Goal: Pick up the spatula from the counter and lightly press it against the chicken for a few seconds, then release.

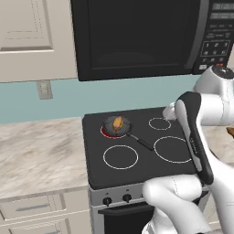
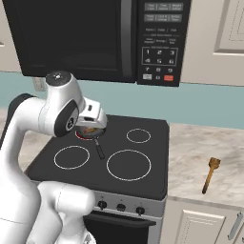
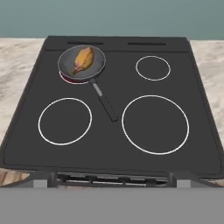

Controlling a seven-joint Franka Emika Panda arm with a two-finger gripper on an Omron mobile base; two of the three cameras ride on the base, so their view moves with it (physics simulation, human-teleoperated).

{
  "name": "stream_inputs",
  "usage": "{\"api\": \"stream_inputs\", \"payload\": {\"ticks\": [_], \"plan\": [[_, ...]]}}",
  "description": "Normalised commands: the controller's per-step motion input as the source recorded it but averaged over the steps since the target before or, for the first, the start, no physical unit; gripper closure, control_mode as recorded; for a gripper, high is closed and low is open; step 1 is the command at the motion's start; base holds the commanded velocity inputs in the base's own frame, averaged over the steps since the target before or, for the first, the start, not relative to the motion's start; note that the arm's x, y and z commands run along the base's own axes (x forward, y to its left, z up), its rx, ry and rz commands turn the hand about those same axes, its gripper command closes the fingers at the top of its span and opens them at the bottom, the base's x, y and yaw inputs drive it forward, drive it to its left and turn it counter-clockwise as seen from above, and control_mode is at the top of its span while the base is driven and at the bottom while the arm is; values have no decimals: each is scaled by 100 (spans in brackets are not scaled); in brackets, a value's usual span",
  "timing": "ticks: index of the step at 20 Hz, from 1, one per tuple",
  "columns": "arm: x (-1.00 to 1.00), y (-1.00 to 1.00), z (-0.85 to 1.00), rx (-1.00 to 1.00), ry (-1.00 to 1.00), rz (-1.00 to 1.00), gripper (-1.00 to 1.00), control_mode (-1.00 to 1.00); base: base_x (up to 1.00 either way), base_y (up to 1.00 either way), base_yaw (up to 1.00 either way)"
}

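Little text can be read: the control panel point(image 2: 159, 43) of the microwave point(image 2: 71, 38) bears rows of small pale key markings, most too blurred to make out, but the keypad digits are legible.

The arm point(image 2: 26, 138) is glossy white - fat, rounded links that swell into smooth bulbs at each joint. Behind the jaws, 1 link carries a long black strip point(image 1: 195, 144) down its side. A dark grey disc point(image 2: 66, 121) marks the flank of 1 joint, and a domed cap point(image 2: 58, 78) above it has a dark round top.
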Motion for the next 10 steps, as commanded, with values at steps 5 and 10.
{"api": "stream_inputs", "payload": {"ticks": [5,10], "plan": [[-44,-44,0,0,0,-1,-100,-100,0,0,0],[-26,-41,-9,0,0,-3,-100,-100,0,0,0]]}}
